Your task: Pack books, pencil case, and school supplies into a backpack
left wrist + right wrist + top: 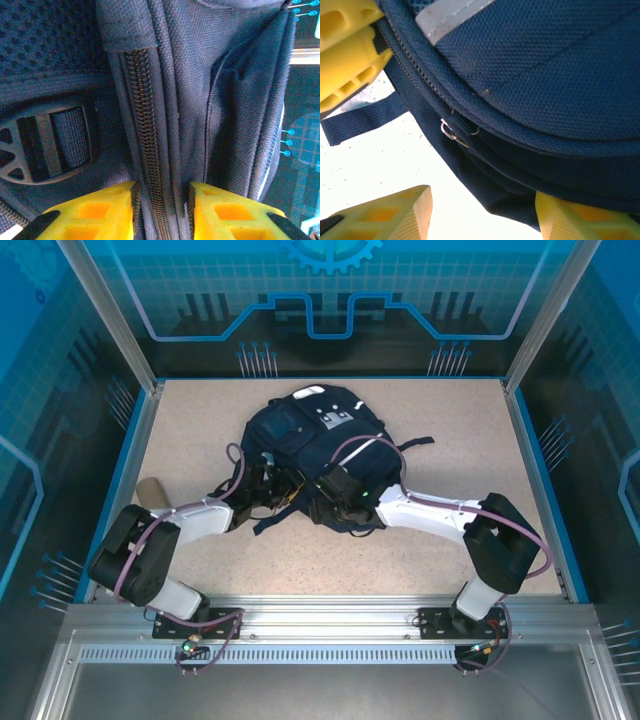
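backpack [320,445]: near edge at both claws
left claw [162,200]: clamped on zipper seam [145,125]
right claw [482,210]: apart, rim between fingers, zip pull [451,132] just ahead

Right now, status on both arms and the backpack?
Left gripper jaws pinching backpack zipper seam. Right gripper open, straddling backpack's edge. Pencil case on table, not packed.

No legible text on the backpack [290,440].
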Motion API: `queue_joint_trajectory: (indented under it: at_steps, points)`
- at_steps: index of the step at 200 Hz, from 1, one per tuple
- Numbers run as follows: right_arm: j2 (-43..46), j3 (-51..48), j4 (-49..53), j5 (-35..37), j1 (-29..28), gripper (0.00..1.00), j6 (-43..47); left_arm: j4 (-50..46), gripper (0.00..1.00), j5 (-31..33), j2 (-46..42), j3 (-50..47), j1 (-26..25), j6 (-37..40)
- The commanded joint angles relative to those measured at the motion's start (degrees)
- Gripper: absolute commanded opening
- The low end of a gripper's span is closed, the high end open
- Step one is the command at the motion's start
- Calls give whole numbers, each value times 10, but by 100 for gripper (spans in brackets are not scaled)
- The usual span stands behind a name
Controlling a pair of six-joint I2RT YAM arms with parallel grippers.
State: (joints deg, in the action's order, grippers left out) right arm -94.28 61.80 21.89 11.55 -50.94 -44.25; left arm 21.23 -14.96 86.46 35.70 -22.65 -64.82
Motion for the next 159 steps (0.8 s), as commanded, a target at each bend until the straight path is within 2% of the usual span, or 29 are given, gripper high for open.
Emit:
queue_joint_trajectory:
  at_steps: [1,50,99,159]
  points:
    - [20,-5,-19,14,7,58,11,40,27,-29,13,2,3,-20]
    - [35,-4,-8,45,7,58,20,42,0,-54,-7,16,3,-10]
    - [54,-7,-9,57,7,63,16,37,0,-82,-58,31,0,5]
    - [66,-21,-51,-2,8,70,-26,30,0,-93,-75,46,-14,15]
